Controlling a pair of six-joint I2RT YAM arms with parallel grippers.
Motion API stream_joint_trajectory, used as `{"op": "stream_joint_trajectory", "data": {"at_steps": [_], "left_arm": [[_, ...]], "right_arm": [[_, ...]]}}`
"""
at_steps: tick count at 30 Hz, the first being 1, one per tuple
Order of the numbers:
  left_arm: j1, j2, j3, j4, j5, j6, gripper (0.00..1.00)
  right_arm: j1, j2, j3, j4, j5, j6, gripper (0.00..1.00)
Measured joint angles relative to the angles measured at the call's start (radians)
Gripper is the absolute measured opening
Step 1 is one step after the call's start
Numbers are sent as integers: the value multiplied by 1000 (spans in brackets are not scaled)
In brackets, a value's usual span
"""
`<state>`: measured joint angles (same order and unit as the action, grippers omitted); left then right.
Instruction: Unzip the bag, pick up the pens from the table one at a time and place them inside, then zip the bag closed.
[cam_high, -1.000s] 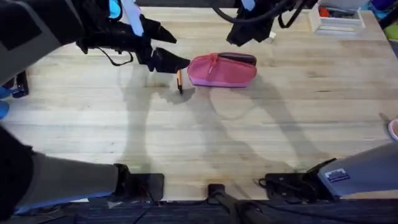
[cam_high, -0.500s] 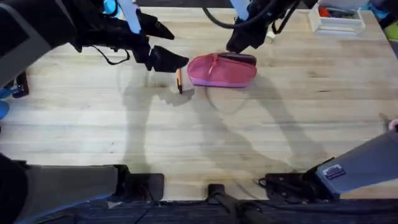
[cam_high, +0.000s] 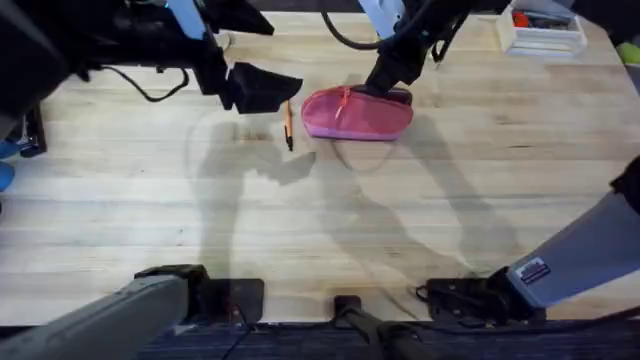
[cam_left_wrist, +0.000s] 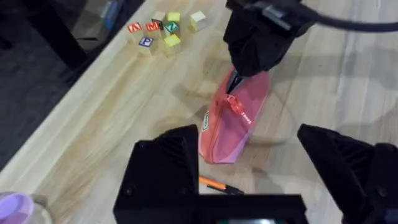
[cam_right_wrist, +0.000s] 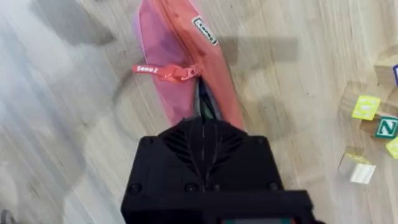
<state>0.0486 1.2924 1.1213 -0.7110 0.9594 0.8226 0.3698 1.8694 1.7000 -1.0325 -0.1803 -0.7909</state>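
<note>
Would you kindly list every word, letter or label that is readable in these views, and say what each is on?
"N": green toy block on the table.
Letters on the other blocks: too small to read.
White tag on the pink bag: dark print, too blurred to read.
Red zipper pull: white print, not readable.
Label on the right arm: too blurred to read.

Left end effector agape; right end effector fingers together.

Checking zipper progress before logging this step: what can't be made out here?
- Right gripper fingers: hidden by its own body; grip on the bag unclear.
- Bag's opened end: covered by that gripper.
- Pen: partly hidden behind a left gripper finger.
</note>
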Motion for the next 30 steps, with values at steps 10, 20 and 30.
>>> {"op": "stream_joint_trajectory", "data": {"at_steps": [10, 20, 30], "left_arm": [[0, -135, 0, -98, -125, 0, 993], [0, -138, 0, -128, -172, 0, 993], [0, -138, 0, -128, -175, 0, 994]], "right_arm": [[-6, 58, 0, 17, -3, -3, 32], [-7, 92, 0, 33, -3, -3, 32], [-8, 119, 1, 57, -15, -3, 31]]}}
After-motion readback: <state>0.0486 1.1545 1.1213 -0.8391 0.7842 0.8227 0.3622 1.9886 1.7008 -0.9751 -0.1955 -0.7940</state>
